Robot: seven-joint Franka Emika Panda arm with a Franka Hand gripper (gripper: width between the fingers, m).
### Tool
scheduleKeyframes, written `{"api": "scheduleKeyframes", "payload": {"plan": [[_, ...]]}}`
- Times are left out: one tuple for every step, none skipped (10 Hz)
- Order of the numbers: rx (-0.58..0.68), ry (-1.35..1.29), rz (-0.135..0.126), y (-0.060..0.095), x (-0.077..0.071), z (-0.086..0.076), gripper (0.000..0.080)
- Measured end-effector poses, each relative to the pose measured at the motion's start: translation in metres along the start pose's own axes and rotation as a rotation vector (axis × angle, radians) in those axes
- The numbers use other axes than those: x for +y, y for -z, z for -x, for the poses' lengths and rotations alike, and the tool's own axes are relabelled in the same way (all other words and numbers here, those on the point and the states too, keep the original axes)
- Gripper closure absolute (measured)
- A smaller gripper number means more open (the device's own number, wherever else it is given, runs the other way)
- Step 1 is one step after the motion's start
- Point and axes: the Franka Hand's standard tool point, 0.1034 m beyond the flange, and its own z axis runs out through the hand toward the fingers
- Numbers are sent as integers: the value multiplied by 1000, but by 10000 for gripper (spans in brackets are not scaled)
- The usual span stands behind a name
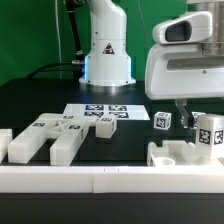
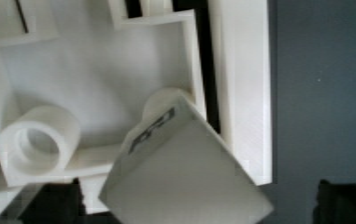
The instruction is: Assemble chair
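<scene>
The glossy white tool (image 1: pixel 192 120) is hanging just above blocky, tag-stickered white plastic chair pieces (image 1: pixel 178 152); it is open.

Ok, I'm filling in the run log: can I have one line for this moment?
pincer: open | below it: tagged chair part | small tagged block: beside, untouched | other parts: exterior view's left

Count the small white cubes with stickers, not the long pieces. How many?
2. One cube stands beside the marker board, on the exterior view's right; the other cube farther right, near the edge. More may be hidden.
</scene>
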Motion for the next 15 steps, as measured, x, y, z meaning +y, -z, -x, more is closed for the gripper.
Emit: {"api": "scheduleKeyframes", "payload": {"plan": [[6,123,9,-1,1,0,151],[13,181,11,-2,1,0,151],[14,224,12,-3,1,1,151],[14,324,22,-3,3,0,151],[20,408,24,-3,5,-1,151],[28,470,27,-3,7,-2,151],[30,452,27,-3,7,-2,151],[30,451,27,-3,7,-2,274],[30,451,27,-3,7,-2,414],[31,440,26,-3,7,-2,414],[31,436,26,-3,7,-2,509],[31,366,23,-4,7,-2,509],[32,288,22,-4,7,-2,509],[33,217,19,-4,8,-3,509],[34,90,13,-4,8,-3,509]]}}
